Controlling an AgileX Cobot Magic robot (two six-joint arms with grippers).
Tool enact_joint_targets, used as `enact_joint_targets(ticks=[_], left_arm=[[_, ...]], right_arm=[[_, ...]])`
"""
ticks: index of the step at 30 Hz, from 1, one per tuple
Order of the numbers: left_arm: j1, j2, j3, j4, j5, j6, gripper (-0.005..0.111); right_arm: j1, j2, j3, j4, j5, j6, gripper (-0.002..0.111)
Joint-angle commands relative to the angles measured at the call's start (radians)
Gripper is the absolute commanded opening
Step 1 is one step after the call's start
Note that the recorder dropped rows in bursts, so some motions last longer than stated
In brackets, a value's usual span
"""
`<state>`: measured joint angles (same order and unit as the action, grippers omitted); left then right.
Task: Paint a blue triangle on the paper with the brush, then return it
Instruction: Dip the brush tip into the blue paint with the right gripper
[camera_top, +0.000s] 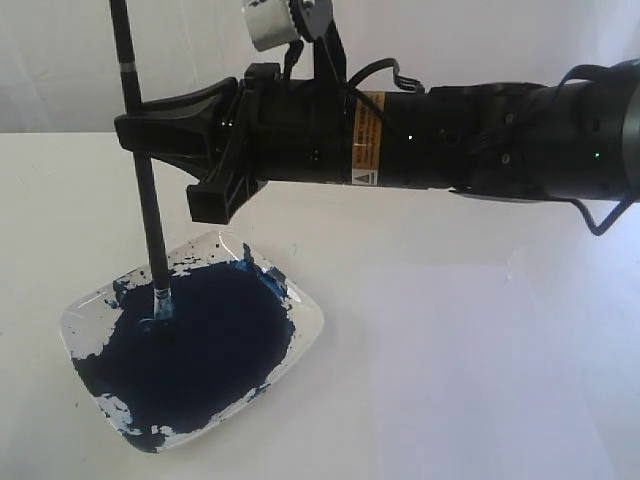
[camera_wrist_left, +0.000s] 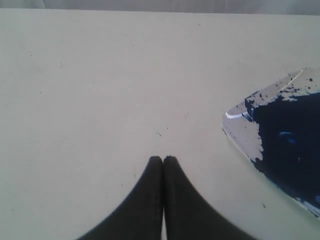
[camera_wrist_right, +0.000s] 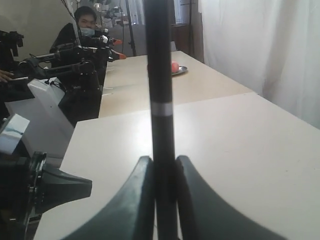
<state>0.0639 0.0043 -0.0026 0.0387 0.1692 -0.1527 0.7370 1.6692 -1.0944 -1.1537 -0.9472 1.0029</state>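
Note:
The brush (camera_top: 150, 210) stands almost upright, held by my right gripper (camera_top: 130, 130), which reaches in from the right and is shut on the black shaft below the silver band (camera_top: 126, 68). The brush's blue-stained tip (camera_top: 160, 305) rests in the dark-blue paint pool (camera_top: 210, 340) of the clear dish (camera_top: 90, 310). In the right wrist view the brush (camera_wrist_right: 161, 75) rises between the pads of the right gripper (camera_wrist_right: 161, 161). My left gripper (camera_wrist_left: 163, 159) is shut on nothing, over bare table beside the dish (camera_wrist_left: 240, 130). I cannot make out the paper or any blue triangle.
The right arm's black body (camera_top: 450, 130) spans the scene above the table. Further back stand another table with a plate (camera_wrist_right: 177, 70), robot arms (camera_wrist_right: 75, 50) and a person (camera_wrist_right: 82, 22). A dark arm part (camera_wrist_right: 50, 187) lies beside my right gripper. A white curtain (camera_wrist_right: 260, 45) hangs alongside.

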Motion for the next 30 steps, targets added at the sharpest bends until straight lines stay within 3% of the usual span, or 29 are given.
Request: enact_joint_targets(ticks=[1, 11, 23, 30], left_arm=[[-0.007, -0.004, 0.003, -0.007, -0.070, -0.006, 0.000], [-0.007, -0.004, 0.003, -0.001, -0.147, 0.080, 0.000], [-0.007, -0.004, 0.003, -0.001, -0.161, 0.080, 0.000], [-0.007, -0.004, 0.003, -0.016, -0.327, -0.169, 0.000]], right_arm=[[-0.010, -0.010, 0.002, 0.098, 0.036, -0.028, 0.000], [-0.010, -0.010, 0.002, 0.199, 0.314, -0.010, 0.000], [-0.010, 0.053, 0.002, 0.313, 0.181, -0.158, 0.000], [-0.010, 0.068, 0.002, 0.352, 0.197, -0.196, 0.000]])
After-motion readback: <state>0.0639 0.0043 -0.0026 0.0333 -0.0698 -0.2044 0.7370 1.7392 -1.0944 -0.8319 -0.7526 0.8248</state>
